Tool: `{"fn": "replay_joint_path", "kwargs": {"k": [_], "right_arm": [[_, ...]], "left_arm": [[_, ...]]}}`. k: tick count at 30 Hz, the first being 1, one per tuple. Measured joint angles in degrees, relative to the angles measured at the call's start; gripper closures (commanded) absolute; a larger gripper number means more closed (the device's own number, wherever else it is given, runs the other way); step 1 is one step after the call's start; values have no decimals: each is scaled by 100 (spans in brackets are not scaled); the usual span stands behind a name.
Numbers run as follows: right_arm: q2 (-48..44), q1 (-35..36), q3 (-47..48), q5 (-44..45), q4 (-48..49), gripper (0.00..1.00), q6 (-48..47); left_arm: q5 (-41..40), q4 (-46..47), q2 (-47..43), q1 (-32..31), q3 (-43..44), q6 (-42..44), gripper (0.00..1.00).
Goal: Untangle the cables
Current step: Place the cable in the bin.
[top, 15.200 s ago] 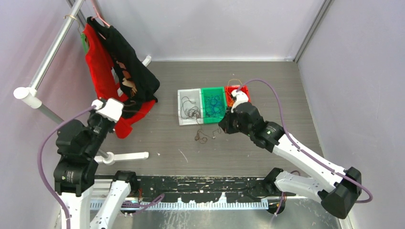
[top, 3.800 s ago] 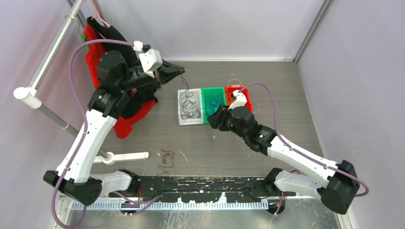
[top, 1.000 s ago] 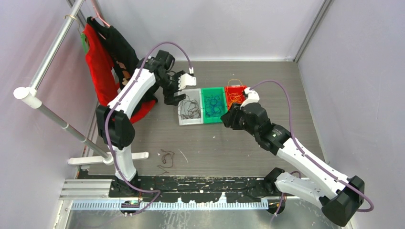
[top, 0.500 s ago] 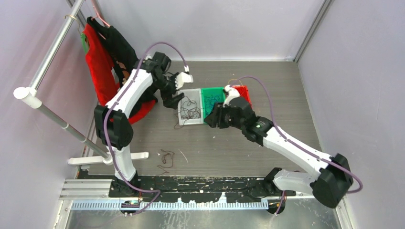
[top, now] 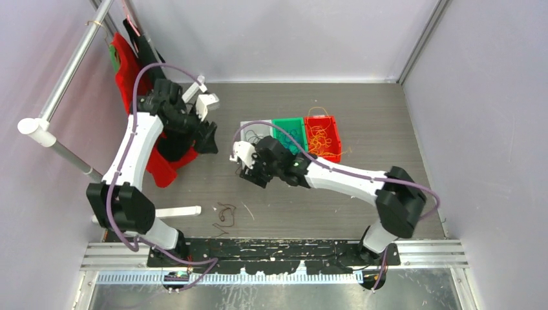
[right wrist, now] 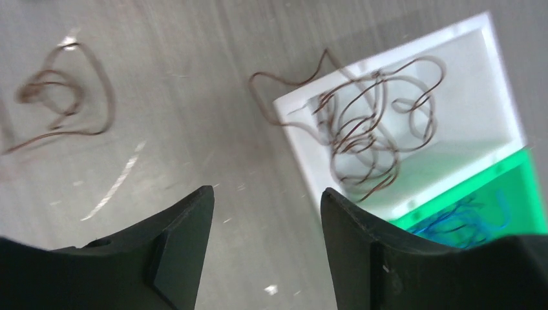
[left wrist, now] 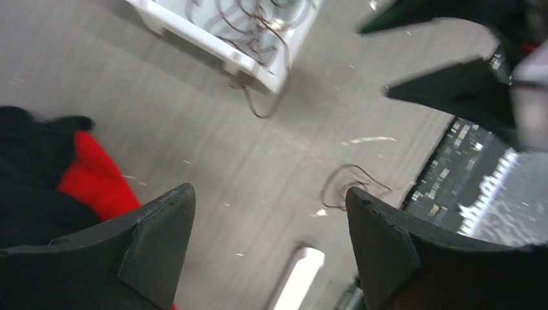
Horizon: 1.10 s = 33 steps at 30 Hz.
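Note:
The cables lie sorted by colour. Brown cables (right wrist: 371, 132) fill the white tray (right wrist: 494, 71), and one strand (right wrist: 274, 81) hangs over its corner onto the table. Blue cables (right wrist: 462, 213) lie in the green tray (top: 287, 121), orange cables (top: 318, 137) in the red tray (top: 333, 139). A loose brown cable (top: 223, 213) rests on the table near the front. My right gripper (top: 252, 174) hovers open and empty just in front of the white tray. The left gripper (top: 208, 137) is open and empty, by the hanging clothes.
Red and black clothes (top: 139, 77) hang from a metal rack (top: 64, 84) at the left, and its white foot (top: 178, 211) lies on the table. Pale walls close in the back and both sides. The black rail (top: 278, 248) runs along the near edge.
My right arm has swung left from the red and green trays to the front of the white tray, and its jaws have widened. The left arm has drawn back left toward the clothes.

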Motion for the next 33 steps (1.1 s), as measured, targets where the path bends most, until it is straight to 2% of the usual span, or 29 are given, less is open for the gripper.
{"fn": "replay_joint_path", "kwargs": {"k": [4,9,16,24,25,27,30,33], "right_arm": [[916,-179,798,260,-111,35,-850],[1668,-710,1661,42,-223,37,-1021],[2297,-977,2605,-203,-581,39,-1228],[2693,-986,2885,-662,-1078,43,-1377],[2726,-990,2898,-682,-1113,45,-1392],[2780,-997,2946,-708,-1211,56,-1414],[2848,-1012,2997,-688,-1193,86,-1377],[2990,-1047,3152,-568,-1097,97,-1182]], "left_arm": [[247,26,-466,105,-898,-105,16],[387,70,-868,282,-1561,-144,17],[636,160,-1327,472,-1740,-144,19],[879,151,-1384,560,-1853,-24,20],[887,144,-1390,560,-1884,17,21],[896,142,-1403,560,-1937,61,21],[916,153,-1427,560,-1969,76,23],[951,166,-1462,560,-1993,76,23]]}}
